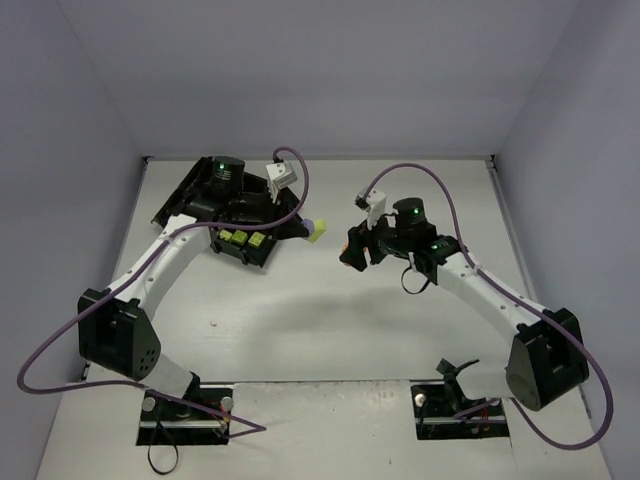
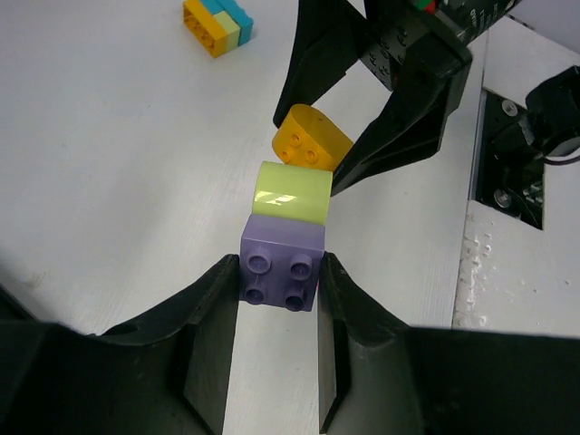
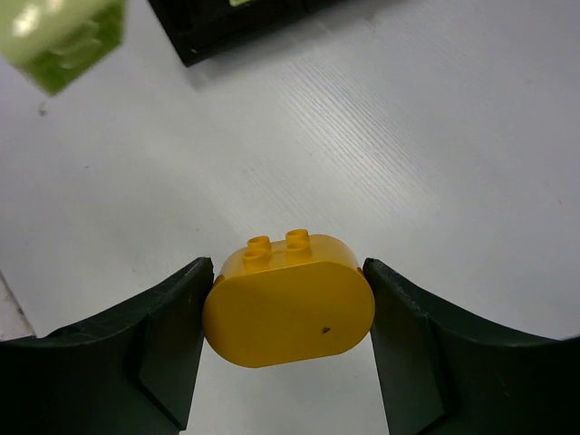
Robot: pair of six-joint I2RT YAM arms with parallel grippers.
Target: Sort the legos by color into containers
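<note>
Legos (image 1: 240, 240) in yellow-green lie in the compartment of the black tray (image 1: 178, 197) nearest the arms, at far left, with the left arm reaching across it. Just right of the tray, the left gripper (image 2: 276, 272) is nearly closed, pinching a purple brick (image 2: 282, 246) by its sides, with a yellow-green brick (image 2: 292, 195) stuck on its far face. Right again, near but apart, the right gripper (image 3: 288, 267) stands about half open, clamped on an orange oval brick (image 3: 290, 313) by its rounded ends, over bare desk (image 1: 320, 330). A small stack of orange, yellow-green and teal bricks (image 2: 217, 23) sits on the desk beyond. Likely troubles: the purple-and-green pair is two colours joined, so releasing it over any compartment would missort one brick. The orange brick's curved ends give little flat to bite, so it may twist or pop out. The two grippers also sit close enough to knock together. No brand, label or writing can be read.
</note>
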